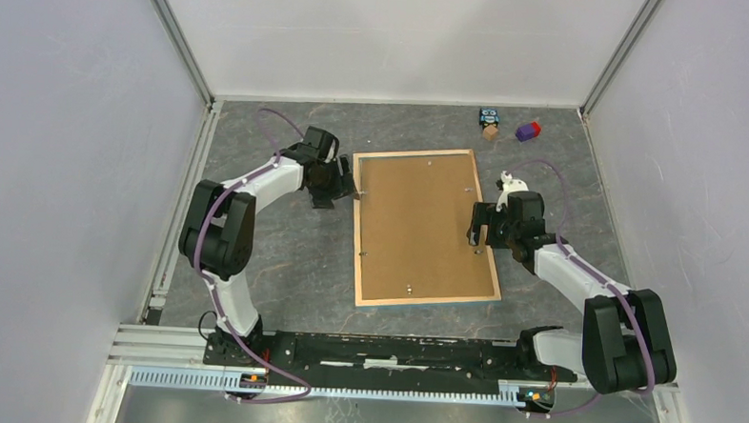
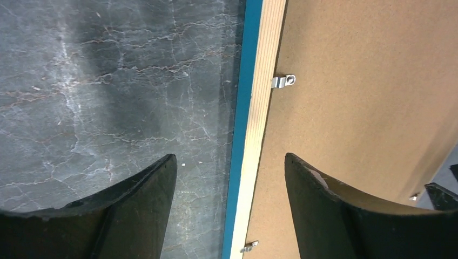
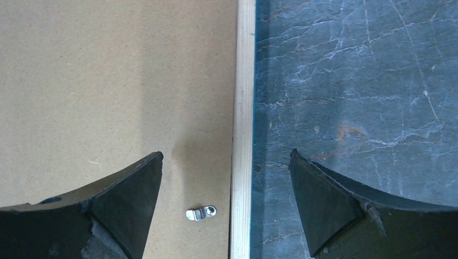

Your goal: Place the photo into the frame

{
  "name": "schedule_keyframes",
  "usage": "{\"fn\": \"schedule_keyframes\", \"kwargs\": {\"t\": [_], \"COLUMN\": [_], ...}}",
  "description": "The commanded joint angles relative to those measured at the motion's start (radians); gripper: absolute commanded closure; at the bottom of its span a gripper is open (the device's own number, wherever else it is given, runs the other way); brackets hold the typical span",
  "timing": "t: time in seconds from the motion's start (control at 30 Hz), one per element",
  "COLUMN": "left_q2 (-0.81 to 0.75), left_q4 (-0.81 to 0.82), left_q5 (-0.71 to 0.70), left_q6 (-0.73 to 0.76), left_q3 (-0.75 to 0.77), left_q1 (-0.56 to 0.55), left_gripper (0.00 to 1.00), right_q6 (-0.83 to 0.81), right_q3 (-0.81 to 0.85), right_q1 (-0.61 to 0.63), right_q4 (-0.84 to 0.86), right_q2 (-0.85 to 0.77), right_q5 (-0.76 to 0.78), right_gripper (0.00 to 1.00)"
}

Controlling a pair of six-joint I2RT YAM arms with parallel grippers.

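Note:
The frame (image 1: 357, 232) lies face down in the middle of the table, pale wood back up, with a thin blue edge (image 2: 246, 97) showing. A plain brown hardboard sheet (image 1: 422, 228) fills it, with small metal clips (image 2: 283, 81) along its border. The photo is hidden. My left gripper (image 1: 345, 186) is open at the frame's left edge; in the left wrist view its fingers (image 2: 151, 194) straddle the wooden border (image 2: 264, 97), with nothing held. My right gripper (image 1: 481, 233) is open at the right edge, one finger over the hardboard (image 3: 108, 81), the other over the table, the border (image 3: 244, 81) between them.
A few small toys sit at the back right: a block with a blue face (image 1: 490, 124), a tan wooden cube and a purple and red block (image 1: 528, 131). White walls close in the grey marbled table (image 1: 282, 265) on three sides. A metal rail (image 1: 384, 350) runs along the near edge.

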Motion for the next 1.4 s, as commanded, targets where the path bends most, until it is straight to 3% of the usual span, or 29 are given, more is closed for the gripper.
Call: {"fn": "schedule_keyframes", "kwargs": {"t": [0.0,0.2,0.27,0.63,1.13,1.37], "left_q2": [0.034,0.07,0.085,0.12,0.192,0.194], "left_q4": [-0.023,-0.008,-0.005,0.064,0.147,0.249], "left_q5": [-0.1,-0.219,-0.263,-0.494,-0.548,-0.484], "left_q6": [0.032,-0.004,-0.019,-0.04,-0.056,-0.019], "left_q3": [0.042,0.07,0.076,0.088,0.14,0.133], "left_q1": [-0.036,-0.093,-0.105,-0.152,-0.156,-0.158], "left_gripper": [0.21,0.22,0.28,0.36,0.35,0.35], "right_q6": [0.011,0.028,0.033,0.044,0.055,0.053], "right_q3": [0.027,-0.009,-0.019,-0.045,-0.037,0.027], "right_q1": [-0.001,-0.001,0.0,0.0,-0.009,-0.022], "right_q4": [0.035,0.06,0.062,0.11,0.135,0.117], "right_q2": [0.011,0.033,0.032,0.046,0.095,0.128], "right_q5": [0.052,0.049,0.041,0.018,-0.024,-0.051], "right_gripper": [0.07,0.07,0.07,0.08,0.09,0.08]}}
